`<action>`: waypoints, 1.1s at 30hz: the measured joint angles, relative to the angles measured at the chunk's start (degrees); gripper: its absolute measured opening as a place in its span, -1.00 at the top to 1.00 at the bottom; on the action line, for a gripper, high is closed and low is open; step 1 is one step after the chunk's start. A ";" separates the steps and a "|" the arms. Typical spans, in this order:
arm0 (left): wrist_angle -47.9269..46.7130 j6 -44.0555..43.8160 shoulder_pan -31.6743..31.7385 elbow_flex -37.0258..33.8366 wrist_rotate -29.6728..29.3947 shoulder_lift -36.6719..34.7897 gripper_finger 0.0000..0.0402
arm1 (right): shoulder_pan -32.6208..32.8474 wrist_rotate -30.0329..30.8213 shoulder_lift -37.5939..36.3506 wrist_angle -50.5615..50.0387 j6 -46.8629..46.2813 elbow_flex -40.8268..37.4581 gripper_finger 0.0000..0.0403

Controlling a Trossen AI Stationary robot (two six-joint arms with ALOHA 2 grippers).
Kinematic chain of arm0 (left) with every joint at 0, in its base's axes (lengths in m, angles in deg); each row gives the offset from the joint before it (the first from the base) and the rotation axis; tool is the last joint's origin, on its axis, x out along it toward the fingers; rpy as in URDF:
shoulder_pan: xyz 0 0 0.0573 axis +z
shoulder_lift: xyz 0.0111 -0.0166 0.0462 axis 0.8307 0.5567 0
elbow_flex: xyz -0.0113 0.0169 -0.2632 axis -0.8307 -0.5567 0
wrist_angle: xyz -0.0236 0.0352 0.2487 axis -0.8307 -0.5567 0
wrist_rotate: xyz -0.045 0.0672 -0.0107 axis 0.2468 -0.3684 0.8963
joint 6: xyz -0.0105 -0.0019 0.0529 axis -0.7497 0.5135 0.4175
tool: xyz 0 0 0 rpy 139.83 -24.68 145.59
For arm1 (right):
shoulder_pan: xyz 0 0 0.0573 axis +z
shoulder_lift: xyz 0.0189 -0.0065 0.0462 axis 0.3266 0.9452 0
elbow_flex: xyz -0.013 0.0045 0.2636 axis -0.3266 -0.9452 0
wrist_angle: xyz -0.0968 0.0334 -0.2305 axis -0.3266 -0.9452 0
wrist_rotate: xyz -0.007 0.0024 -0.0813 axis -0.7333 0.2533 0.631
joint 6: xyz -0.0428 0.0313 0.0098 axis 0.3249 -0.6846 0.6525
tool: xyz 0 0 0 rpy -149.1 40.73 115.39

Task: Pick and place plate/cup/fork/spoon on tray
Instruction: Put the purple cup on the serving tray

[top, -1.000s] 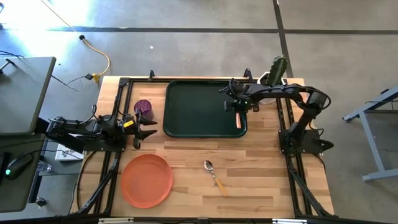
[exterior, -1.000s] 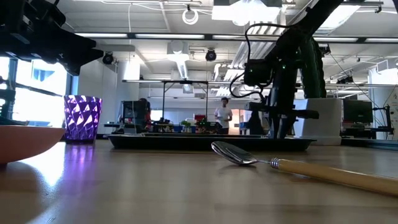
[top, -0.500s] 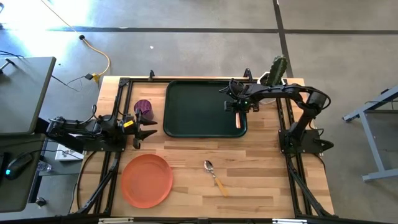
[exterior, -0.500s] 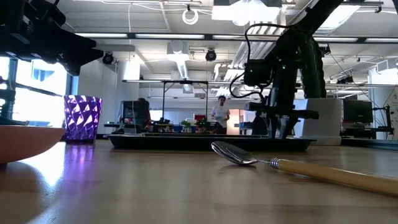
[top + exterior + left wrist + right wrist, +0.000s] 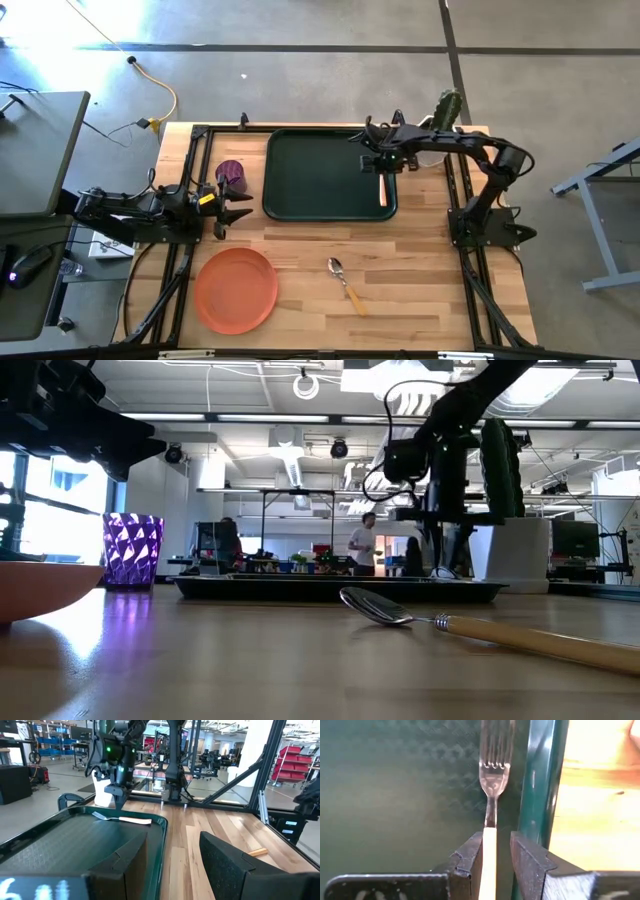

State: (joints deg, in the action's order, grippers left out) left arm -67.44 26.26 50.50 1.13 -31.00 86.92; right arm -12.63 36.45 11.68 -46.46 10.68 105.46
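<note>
Orange-handled metal fork (image 5: 383, 188) is seen lying flat inside the dark green rectangular plastic tray (image 5: 320, 172), along its right rim. The right gripper (image 5: 382, 166) is poised just above it, fingers (image 5: 532, 865) spread to either side of the handle without touching. The left gripper (image 5: 236, 212) is parked, open, beside the dark purple cup (image 5: 231, 175).

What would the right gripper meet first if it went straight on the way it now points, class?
Probably the fork: the right gripper points down at the tray, and the fork's handle shows between its open jaws. Whether they touch it is unclear.
</note>
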 joint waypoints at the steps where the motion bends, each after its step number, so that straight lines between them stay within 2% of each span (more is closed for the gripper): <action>1: -0.01 0.04 0.01 0.01 0.00 0.00 0.15 | 0.18 -0.30 0.00 -0.88 0.20 1.02 0.55; 9: 4.94 0.07 0.02 0.00 -0.39 -0.02 0.15 | 4.48 2.13 -0.02 -4.72 -0.04 8.79 0.55; 23: 17.18 0.08 0.00 0.00 -6.36 0.00 0.15 | 11.40 2.72 -0.04 -7.59 0.18 22.60 0.55; 33: 28.27 0.02 0.00 0.00 -4.87 0.00 0.15 | 17.46 6.88 -0.09 -10.25 -0.06 31.19 0.55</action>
State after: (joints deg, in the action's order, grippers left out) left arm -39.17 26.28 50.50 1.13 -35.88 86.92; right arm 4.83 43.33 11.59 -56.71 10.62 136.65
